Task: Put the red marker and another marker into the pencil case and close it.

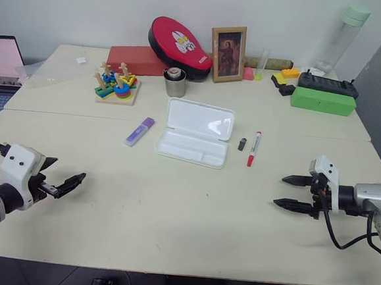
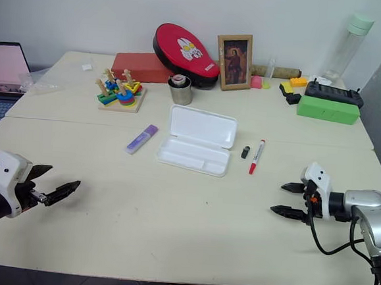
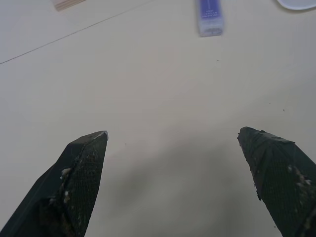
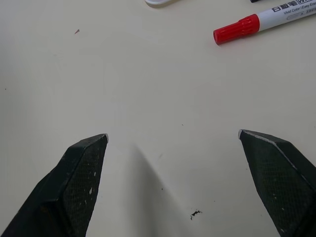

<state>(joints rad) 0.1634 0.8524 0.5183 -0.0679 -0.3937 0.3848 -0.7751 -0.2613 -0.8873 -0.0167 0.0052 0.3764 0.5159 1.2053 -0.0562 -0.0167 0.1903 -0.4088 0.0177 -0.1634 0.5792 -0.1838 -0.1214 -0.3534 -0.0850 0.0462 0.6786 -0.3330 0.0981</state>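
At table centre I see the pencil case (image 1: 194,141) lying open, purple marker (image 1: 139,131) at nine o'clock, red marker (image 1: 253,149) at three; left gripper (image 1: 65,185) and right gripper (image 1: 291,192) both spread, empty.

The pencil case (image 1: 194,140) looks like smooth white plastic, glossy enough to catch a highlight on its lid. The table (image 1: 173,200) is matt cream, finely speckled (close up). The cup (image 1: 175,83) looks like brushed metal, and the stacking toy (image 1: 116,84) like painted wood.
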